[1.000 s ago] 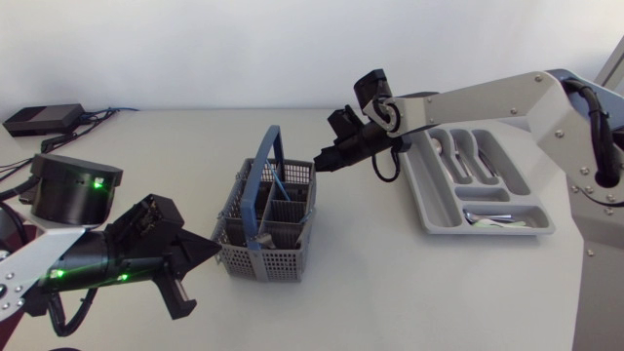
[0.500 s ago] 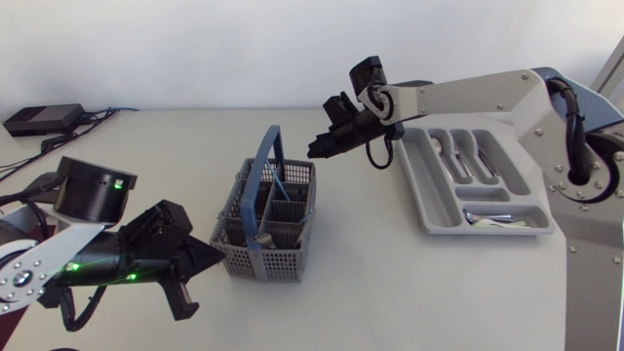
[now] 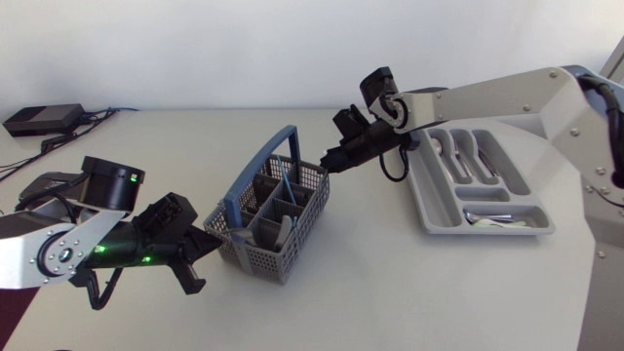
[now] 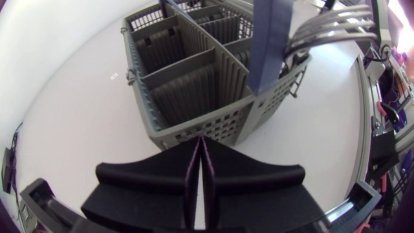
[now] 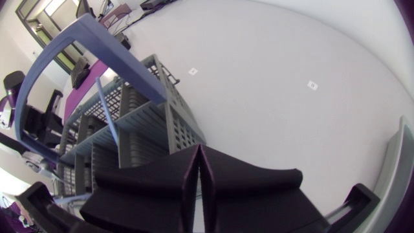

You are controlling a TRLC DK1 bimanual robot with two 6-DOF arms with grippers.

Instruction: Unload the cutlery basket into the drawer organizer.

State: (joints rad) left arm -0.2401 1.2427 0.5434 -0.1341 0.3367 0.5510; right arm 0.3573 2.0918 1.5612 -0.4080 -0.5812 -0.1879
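Note:
The grey cutlery basket [image 3: 255, 249] with a blue handle [image 3: 261, 168] stands mid-table, turned at an angle. A few cutlery pieces [image 3: 278, 230] lie in its compartments; in the left wrist view, cutlery ends [image 4: 333, 27] stick out past the handle [image 4: 272, 45]. My left gripper [image 3: 215, 242] is shut and empty, its tips against the basket's near left corner [image 4: 194, 126]. My right gripper [image 3: 329, 163] is also shut and empty, its tip at the basket's far right corner [image 5: 174, 126]. The grey drawer organizer [image 3: 437, 200] lies to the right with spoons [image 3: 460, 154] in it.
A black box [image 3: 41, 119] with cables sits at the table's far left corner. The organizer's rim [image 5: 396, 162] shows beside my right gripper [image 5: 197, 150]. More cutlery [image 3: 490, 220] lies in the organizer's front compartment.
The basket has turned and slid a little to the right, its handle now leaning. My left gripper moved down against its near corner. My right gripper stayed near its far corner.

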